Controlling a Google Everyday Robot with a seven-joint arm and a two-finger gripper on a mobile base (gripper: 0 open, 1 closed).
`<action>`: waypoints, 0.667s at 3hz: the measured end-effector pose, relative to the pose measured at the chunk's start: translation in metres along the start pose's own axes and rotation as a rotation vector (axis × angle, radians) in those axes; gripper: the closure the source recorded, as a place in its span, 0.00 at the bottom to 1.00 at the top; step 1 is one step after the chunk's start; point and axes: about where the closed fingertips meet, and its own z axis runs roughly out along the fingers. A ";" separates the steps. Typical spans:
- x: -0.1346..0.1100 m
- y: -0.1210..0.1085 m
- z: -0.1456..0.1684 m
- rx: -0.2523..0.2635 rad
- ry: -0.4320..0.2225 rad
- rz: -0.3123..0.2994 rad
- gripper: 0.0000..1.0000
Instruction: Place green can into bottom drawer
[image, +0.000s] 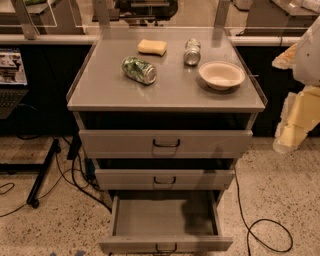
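The green can (139, 70) lies on its side on the grey cabinet top (165, 92), left of centre, with a mottled green-and-white label and a silver end facing right. The bottom drawer (165, 220) is pulled out wide and looks empty inside; its dark handle (166, 247) is at the lower edge. The two shallower drawers above stand slightly open. My gripper (292, 125) is at the right edge of the view, beside the cabinet and well clear of the can, pale and blurred.
A plain silver can (192, 52) lies at the back of the top. A yellow sponge (152, 47) lies left of it. A white bowl (221, 75) sits at the right. Cables (260, 232) run over the speckled floor. A dark stand (42, 172) is at the left.
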 end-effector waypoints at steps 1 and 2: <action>0.000 0.000 0.000 0.000 0.000 0.000 0.00; -0.002 -0.002 -0.001 0.010 -0.014 0.003 0.00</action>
